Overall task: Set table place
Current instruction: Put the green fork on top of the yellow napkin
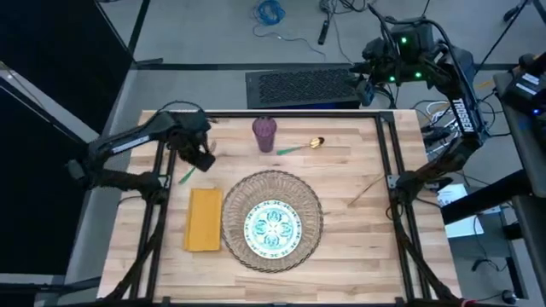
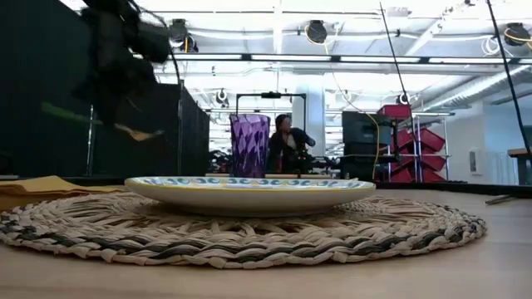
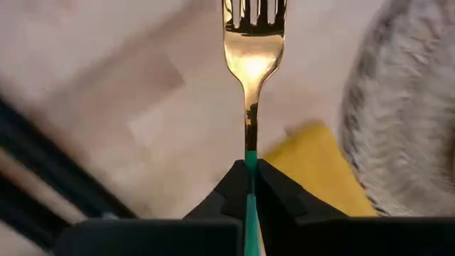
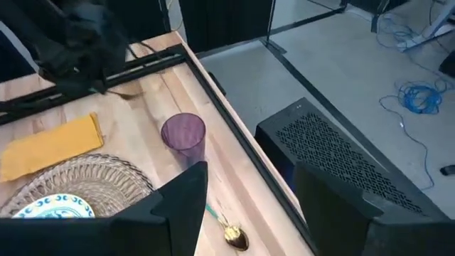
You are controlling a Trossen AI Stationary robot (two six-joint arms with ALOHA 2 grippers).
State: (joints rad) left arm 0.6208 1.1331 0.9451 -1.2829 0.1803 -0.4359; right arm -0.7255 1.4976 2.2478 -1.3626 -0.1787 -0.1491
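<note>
Left gripper (image 3: 250, 167), upper left of the high view, clamps the fork (image 3: 253, 64) by its teal handle above the table (image 1: 341, 256). Fork placement is in hand; next, lowering it beside the napkin (image 1: 204, 219). Right gripper (image 4: 249, 206) waits open, upper right.

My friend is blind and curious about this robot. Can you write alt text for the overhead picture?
Seen from above, the robot's left hand holds a gold-and-teal fork over a wooden table, just beyond a yellow napkin. Beside the napkin, a floral plate sits on a round woven placemat, with a purple cup and spoon beyond. The right hand waits past the table's far edge.
</note>
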